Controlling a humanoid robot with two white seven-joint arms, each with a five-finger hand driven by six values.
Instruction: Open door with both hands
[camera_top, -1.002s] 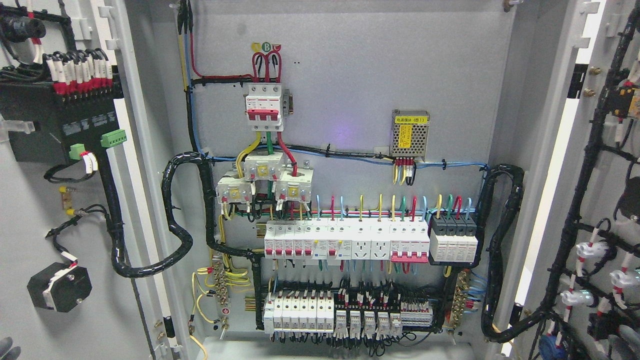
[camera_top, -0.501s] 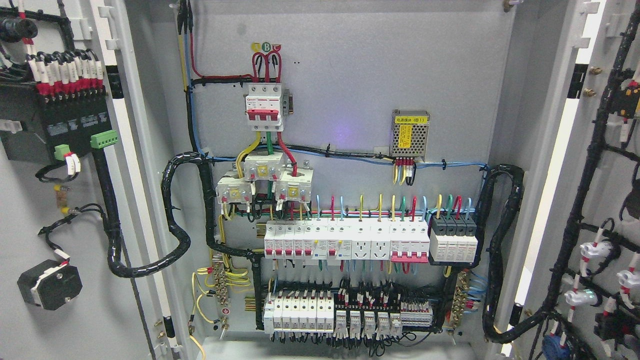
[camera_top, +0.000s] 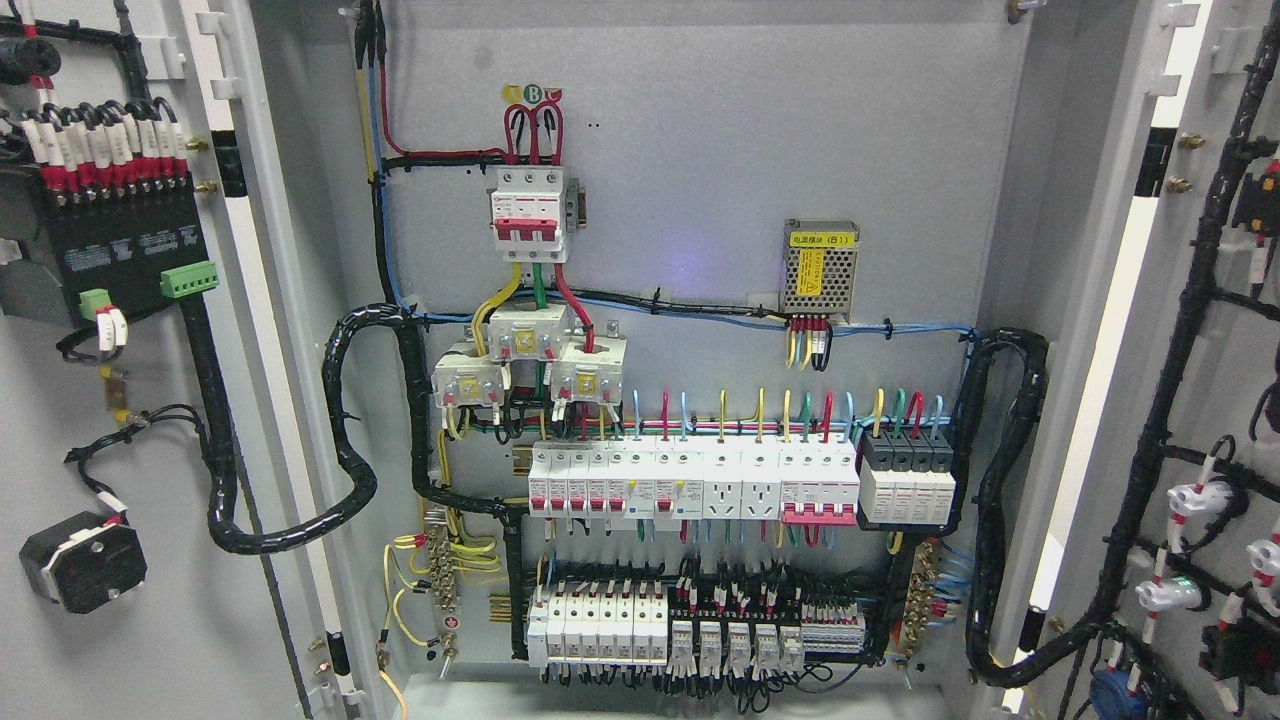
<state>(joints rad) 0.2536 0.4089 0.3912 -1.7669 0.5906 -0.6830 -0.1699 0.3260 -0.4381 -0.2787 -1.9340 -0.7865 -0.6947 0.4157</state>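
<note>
Grey left door (camera_top: 120, 640) & right door (camera_top: 1215, 400) swung outward, upright; hands, fingers unseen.

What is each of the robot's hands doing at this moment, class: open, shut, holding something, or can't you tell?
Left hand: not in view in the head view.
Right hand: not in view either.

Neither arm nor hand of the robot is showing anywhere in the head view at this moment.
</note>
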